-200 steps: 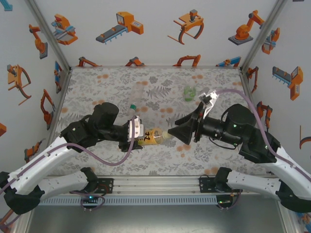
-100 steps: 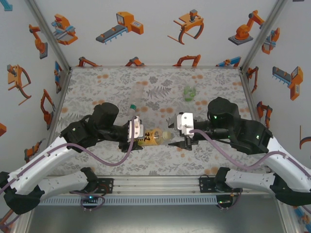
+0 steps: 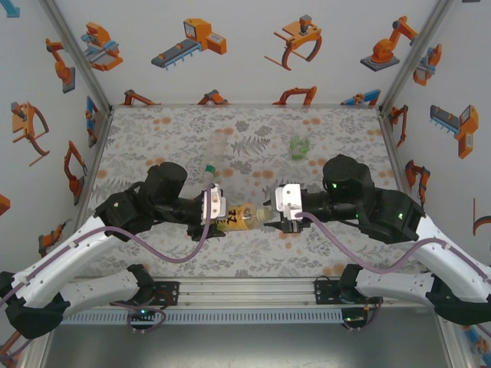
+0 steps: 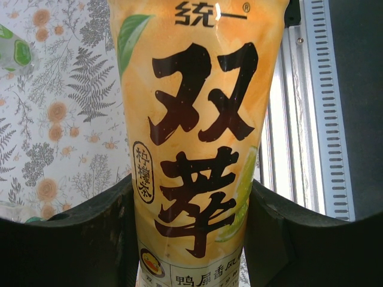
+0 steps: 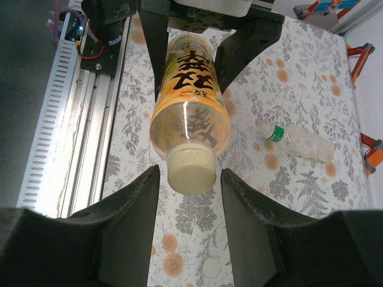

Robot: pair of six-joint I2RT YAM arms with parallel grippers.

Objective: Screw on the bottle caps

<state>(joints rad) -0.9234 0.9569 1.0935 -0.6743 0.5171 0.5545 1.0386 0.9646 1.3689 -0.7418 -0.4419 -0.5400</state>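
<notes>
With left claw (image 3: 219, 212), grips amber bottle (image 3: 238, 217) by its labelled body, clamped tight, holding it tilted above worktop (image 3: 153, 138), neck to the right. Carries pale cap (image 5: 191, 170) on that neck. With right claw (image 3: 281, 218), straddles the cap, fingers parted, small gaps either side. Farther back on worktop: clear bottle (image 5: 302, 146) lying down, green cap (image 5: 274, 134) on.

At frame centre the left gripper (image 3: 215, 213) clasps the amber bottle (image 3: 236, 218) sideways, its neck pointing right toward the right gripper (image 3: 274, 218); a green-labelled bottle (image 3: 299, 146) sits upper right.
</notes>
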